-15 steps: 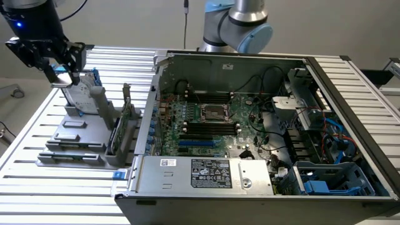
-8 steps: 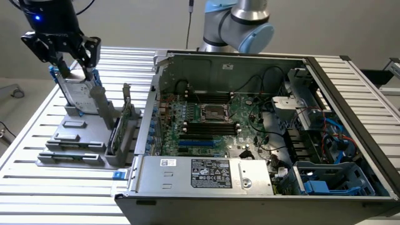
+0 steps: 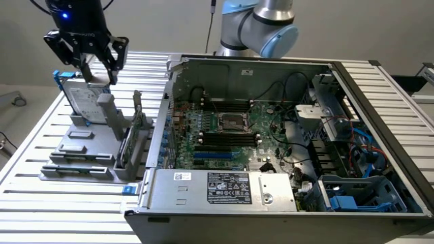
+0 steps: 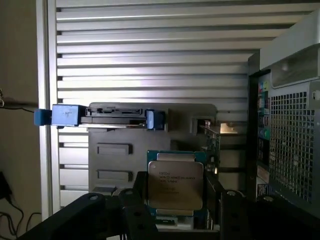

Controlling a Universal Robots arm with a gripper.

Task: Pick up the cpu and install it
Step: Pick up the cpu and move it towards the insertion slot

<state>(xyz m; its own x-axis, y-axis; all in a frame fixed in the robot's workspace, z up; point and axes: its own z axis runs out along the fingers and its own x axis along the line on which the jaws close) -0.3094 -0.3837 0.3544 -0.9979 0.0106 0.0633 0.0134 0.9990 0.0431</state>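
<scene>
The cpu (image 4: 175,182), a small square chip with a dull silver top and green rim, sits between the black fingers (image 4: 136,197) of my gripper (image 4: 176,205), which is shut on its two side edges. In the exterior view the gripper (image 3: 87,60) hangs high over the grey parts fixture (image 3: 78,152) at the exterior view's left, above the hard drive (image 3: 85,99). The green board's black-framed socket (image 3: 230,122) lies inside the open computer case (image 3: 379,132), well to the exterior view's right of the gripper and lower.
The hard drive in its blue frame (image 4: 65,116) stands upright in the fixture just under the gripper. The case's tall side wall (image 3: 168,101) rises between fixture and board. Cables, a power supply (image 3: 224,188) and drive cages crowd the case. The slatted table (image 3: 61,213) carries everything.
</scene>
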